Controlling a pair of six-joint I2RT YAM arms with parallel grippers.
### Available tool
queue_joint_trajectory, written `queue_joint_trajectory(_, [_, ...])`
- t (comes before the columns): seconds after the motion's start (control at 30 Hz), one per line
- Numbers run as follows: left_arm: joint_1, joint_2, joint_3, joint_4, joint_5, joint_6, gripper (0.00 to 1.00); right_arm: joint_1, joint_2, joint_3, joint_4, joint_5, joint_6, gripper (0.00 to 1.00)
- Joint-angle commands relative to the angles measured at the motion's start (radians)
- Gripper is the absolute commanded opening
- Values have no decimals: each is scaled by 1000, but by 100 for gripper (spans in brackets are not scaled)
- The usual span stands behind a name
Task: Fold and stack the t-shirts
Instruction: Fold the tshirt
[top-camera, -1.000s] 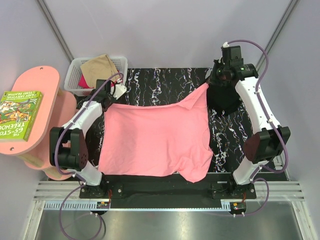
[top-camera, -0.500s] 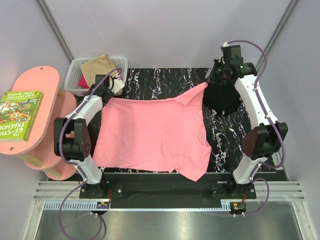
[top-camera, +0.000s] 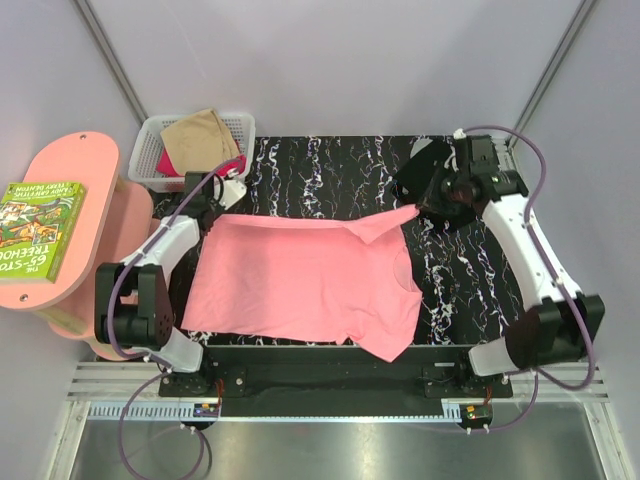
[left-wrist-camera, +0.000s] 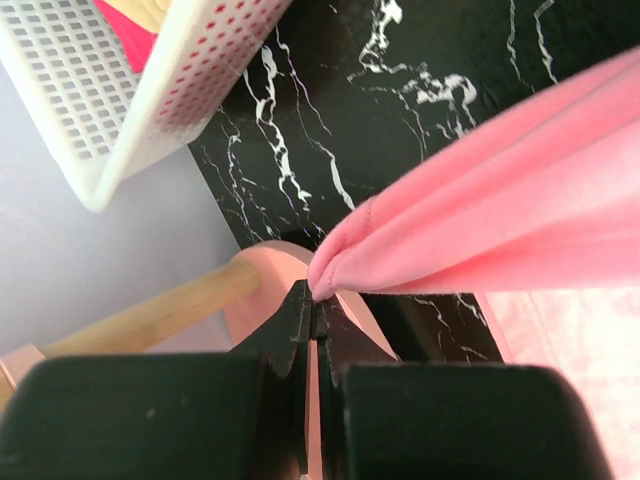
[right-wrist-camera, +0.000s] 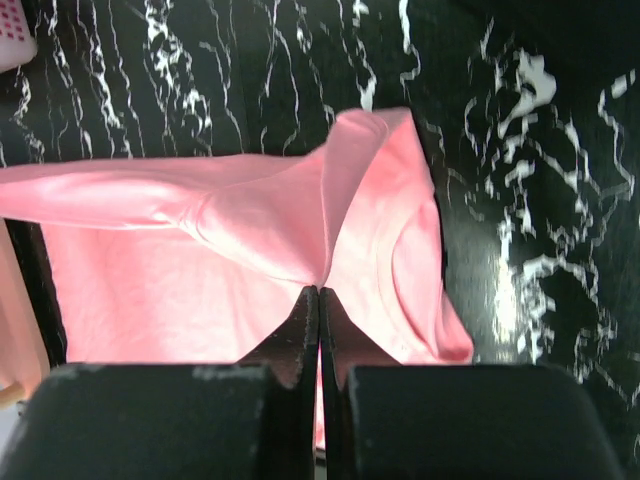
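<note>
Shirt (top-camera: 300, 285), salmon pink, lies spread over the middle of the black marbled table (top-camera: 330, 170). Its far edge is pulled taut in a nearly straight line btwn the two grippers, and one sleeve reaches the near edge at front right. The left gripper (top-camera: 222, 192) has the far-left corner: in the left wrist view its fingers (left-wrist-camera: 300, 325) are pressed fully together w/ the cloth bunched into folds right at the tips. The right gripper (top-camera: 425, 208) has the far-right end, fingers (right-wrist-camera: 300, 330) likewise clamped flat together on a raised ridge of pink cloth, w/ a loose flap standing up beyond the tips & the curved neckline just to one side. A plain black cloth (top-camera: 418, 168) sits on the table at far right, just beside the right gripper; can't tell if it's folded. At the far-left corner is a white mesh basket (top-camera: 152, 150) holding a tan shirt (top-camera: 200, 135) & some magenta cloth (top-camera: 165, 163). Left of the table stands a pink side table (top-camera: 75, 190) w/ a green book (top-camera: 40, 228) lying flat on it.
</note>
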Motion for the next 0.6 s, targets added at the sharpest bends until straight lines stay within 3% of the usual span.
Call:
queue_joint_trajectory(0.0, [9, -75, -37, 62, 23, 26, 0, 5, -178, -121, 36, -24, 44, 0])
queue_joint_trajectory(0.4, [7, -205, -161, 5, 71, 31, 0, 54, -499, -511, -6, -116, 200, 0])
queue_joint_trajectory(0.47, [7, -222, -177, -11, 88, 29, 0, 62, -525, -543, -6, -166, 235, 10])
queue_joint_trajectory(0.5, [7, -237, -180, -30, 92, 29, 4, 63, -531, -555, -11, -179, 243, 23])
queue_joint_trajectory(0.53, [6, -244, -177, -41, 95, 28, 10, 63, -540, -551, -22, -194, 248, 24])
queue_joint_trajectory(0.57, [6, -251, -171, -56, 106, 20, 37, 63, -540, -539, -32, -192, 246, 24])
